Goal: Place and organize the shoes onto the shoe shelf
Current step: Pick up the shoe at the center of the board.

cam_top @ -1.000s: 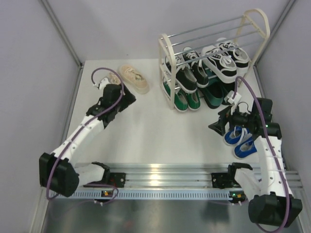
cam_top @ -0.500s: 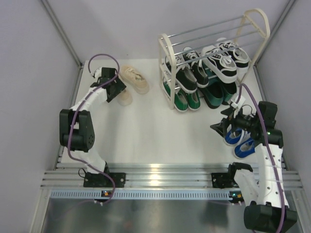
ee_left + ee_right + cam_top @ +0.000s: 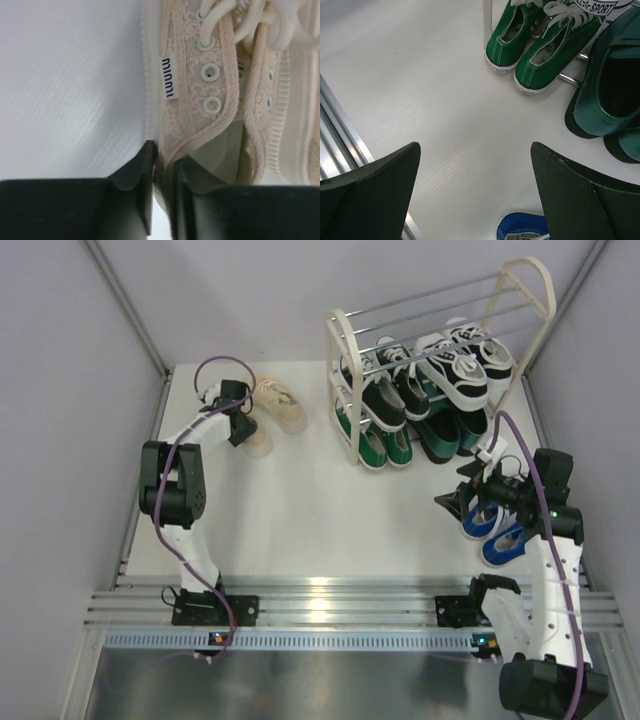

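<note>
Two cream sneakers lie at the back left. My left gripper [image 3: 240,426] is shut on the near one [image 3: 257,439], pinching its side wall [image 3: 185,90] at the collar, one finger [image 3: 135,172] outside and one inside. Its mate [image 3: 281,403] lies alongside [image 3: 280,125]. The shoe shelf [image 3: 343,360] stands at the back right. It holds black sneakers [image 3: 385,392] and black-and-white striped sneakers [image 3: 462,364] on a tier, with green sneakers [image 3: 385,446] and dark green loafers [image 3: 440,436] below. My right gripper [image 3: 452,502] hangs open [image 3: 475,150] beside the blue sneakers [image 3: 497,530].
In the right wrist view the green sneakers [image 3: 540,57] and a loafer [image 3: 610,95] sit at the shelf's foot, and a blue heel [image 3: 522,231] shows at the bottom. Grey walls close in the table on three sides. A metal rail [image 3: 330,590] runs along the near edge.
My left arm stretched out to the far-left corner, and its jaws closed on the cream sneaker's side wall. The right arm shifted only slightly and stayed open.
</note>
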You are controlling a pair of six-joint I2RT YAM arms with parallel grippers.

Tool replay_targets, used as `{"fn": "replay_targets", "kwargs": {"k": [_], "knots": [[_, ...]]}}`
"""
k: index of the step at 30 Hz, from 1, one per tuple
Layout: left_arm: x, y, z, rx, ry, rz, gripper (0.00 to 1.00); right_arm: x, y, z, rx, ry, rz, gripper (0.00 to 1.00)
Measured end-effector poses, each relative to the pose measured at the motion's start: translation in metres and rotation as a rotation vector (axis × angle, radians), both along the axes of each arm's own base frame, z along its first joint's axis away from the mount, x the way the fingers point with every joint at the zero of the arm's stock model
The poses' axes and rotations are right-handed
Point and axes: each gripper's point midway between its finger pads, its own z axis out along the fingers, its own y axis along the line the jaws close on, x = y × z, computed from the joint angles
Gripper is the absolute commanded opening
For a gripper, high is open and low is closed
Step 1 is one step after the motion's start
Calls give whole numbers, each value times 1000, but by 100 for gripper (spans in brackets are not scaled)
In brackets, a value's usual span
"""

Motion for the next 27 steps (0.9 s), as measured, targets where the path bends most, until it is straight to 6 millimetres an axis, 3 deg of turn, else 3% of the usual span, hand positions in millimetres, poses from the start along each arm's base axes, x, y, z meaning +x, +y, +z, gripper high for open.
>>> {"fn": "replay_targets", "kwargs": {"k": [1,2,7,10,13,18,22,27], "knots": [[-1,1,0,5,3,2,3,0,0,0,1,0,-2,91],[-2,4,-1,16,10,0,0,0,-1,0,1,1,-3,91],[-7,5,1,28,9,-37,0,1,-2,-1,-1,-1,-5,91],[-28,1,6,5,14,-71,0,1,-1,0,-2,-7,7,91],[-72,-8,24,-47,-2,-116,0,-2,2,-4,-3,-1,39,91],[-144,-34,78,-156,-184,-216,0,-12,9,-15,28,74,112,89],[-199,-84,111,-231,-338,-425,0,-15,13,-7,48,120,165,88],[-281,-154,131,-378,-441,-786,0,-19,20,20,55,113,220,88]]}}
